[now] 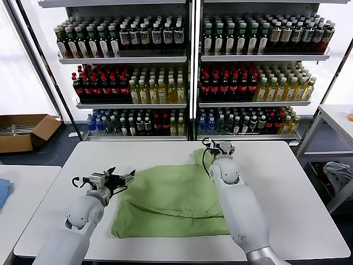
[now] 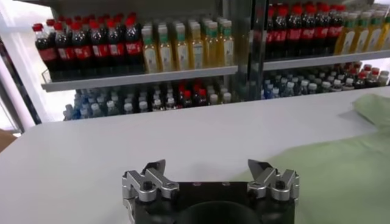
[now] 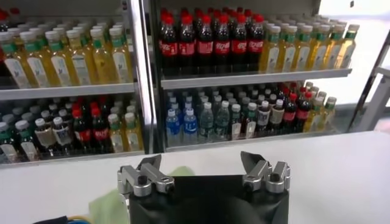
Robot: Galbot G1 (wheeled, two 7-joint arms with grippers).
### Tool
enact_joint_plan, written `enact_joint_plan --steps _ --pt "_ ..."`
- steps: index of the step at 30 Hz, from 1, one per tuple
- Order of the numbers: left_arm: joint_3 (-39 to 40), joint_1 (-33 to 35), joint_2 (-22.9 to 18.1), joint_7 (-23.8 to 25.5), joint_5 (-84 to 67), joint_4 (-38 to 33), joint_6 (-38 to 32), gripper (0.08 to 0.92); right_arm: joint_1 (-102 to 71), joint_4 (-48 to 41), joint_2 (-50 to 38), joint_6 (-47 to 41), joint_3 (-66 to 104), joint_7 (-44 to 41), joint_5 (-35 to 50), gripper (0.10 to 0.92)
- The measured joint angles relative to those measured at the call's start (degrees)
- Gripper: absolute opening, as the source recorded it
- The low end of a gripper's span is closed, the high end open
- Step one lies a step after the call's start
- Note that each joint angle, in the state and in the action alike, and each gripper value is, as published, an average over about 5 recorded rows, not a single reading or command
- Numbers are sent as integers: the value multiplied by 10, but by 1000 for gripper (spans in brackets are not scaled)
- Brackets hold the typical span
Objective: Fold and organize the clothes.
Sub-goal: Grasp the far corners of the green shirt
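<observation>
A light green shirt [image 1: 171, 201] lies crumpled and partly folded on the white table [image 1: 292, 182], its plain side up; no print or buttons show. My left gripper [image 1: 120, 179] hovers open at the shirt's left edge with nothing between its fingers. In the left wrist view the left gripper [image 2: 207, 167] stands wide over bare table, with the green cloth [image 2: 341, 176] off to one side. My right gripper [image 1: 220, 146] is open above the shirt's far right corner. The right wrist view shows the right gripper [image 3: 201, 160] empty, with a bit of green cloth [image 3: 106, 204] beneath it.
Shelves of bottles [image 1: 187, 83] stand behind the table. An open cardboard box [image 1: 22, 132] sits on the floor at the far left. A second table [image 1: 22, 193] is at the left and a white stand [image 1: 331, 127] at the right, with a bin of cloth [image 1: 339, 176] below it.
</observation>
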Motion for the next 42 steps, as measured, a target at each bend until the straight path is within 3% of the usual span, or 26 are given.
enact_joint_plan --steps 10,37,42 --pt "7 -19 13 0 -14 8 7 823 28 -45 13 0 2 -6 -1 823" --pt "9 5 -8 -2 -21 13 9 822 71 -149 39 1 23 -25 -34 823" --pt "14 4 -11 -2 -22 17 10 761 74 -160 42 1 22 -28 -41 823"
